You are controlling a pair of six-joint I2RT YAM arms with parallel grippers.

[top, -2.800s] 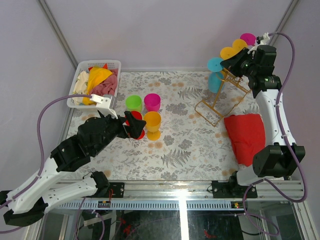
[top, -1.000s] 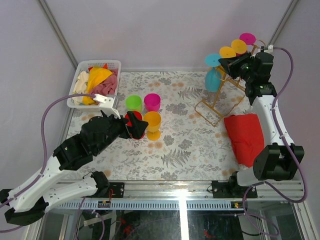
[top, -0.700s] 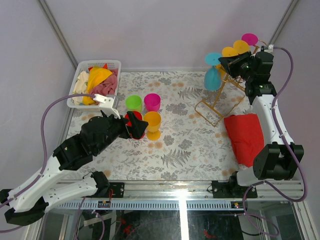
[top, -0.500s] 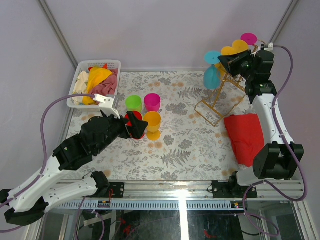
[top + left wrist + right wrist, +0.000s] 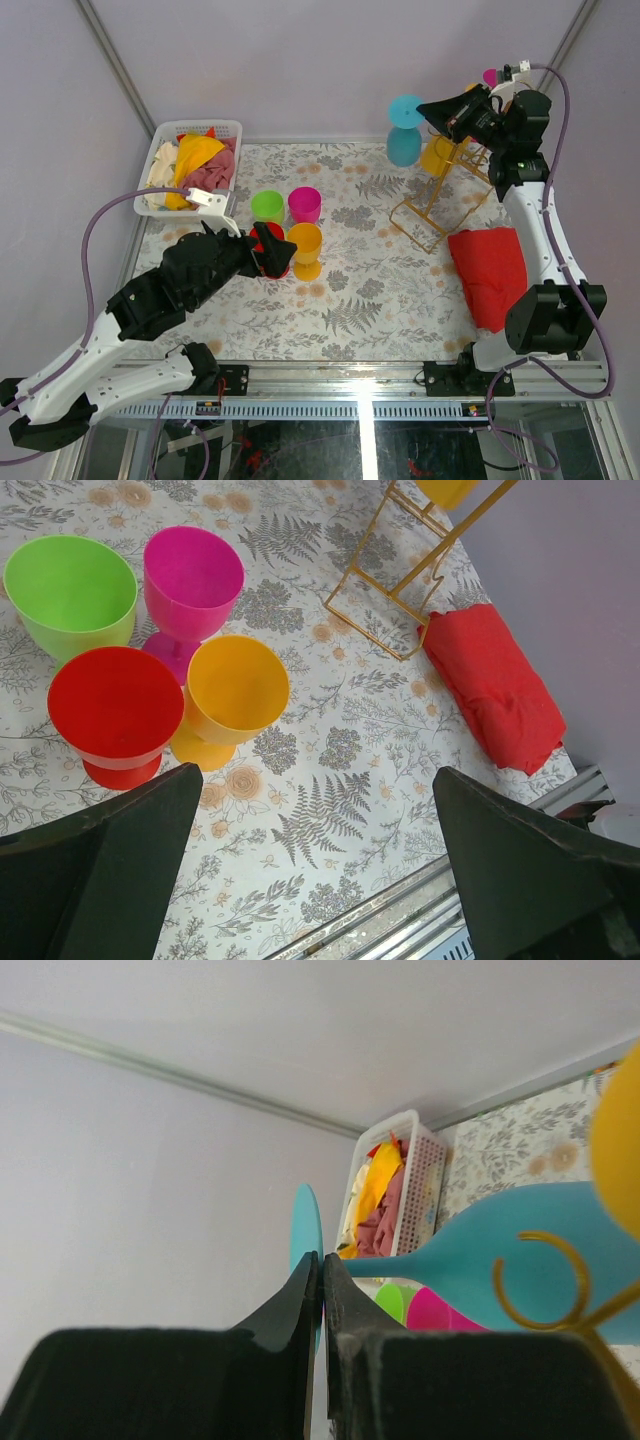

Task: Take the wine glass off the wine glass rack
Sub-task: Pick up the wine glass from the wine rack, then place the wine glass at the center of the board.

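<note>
Since a second ago the right gripper (image 5: 438, 110) has drawn the teal wine glass (image 5: 404, 135) left off the wine glass rack (image 5: 437, 200), clear of its hooks. The jaws pinch nearly closed on the stem, foot-up as it hung. Far left of the rack, the left gripper (image 5: 315, 780) gapes empty.
</note>
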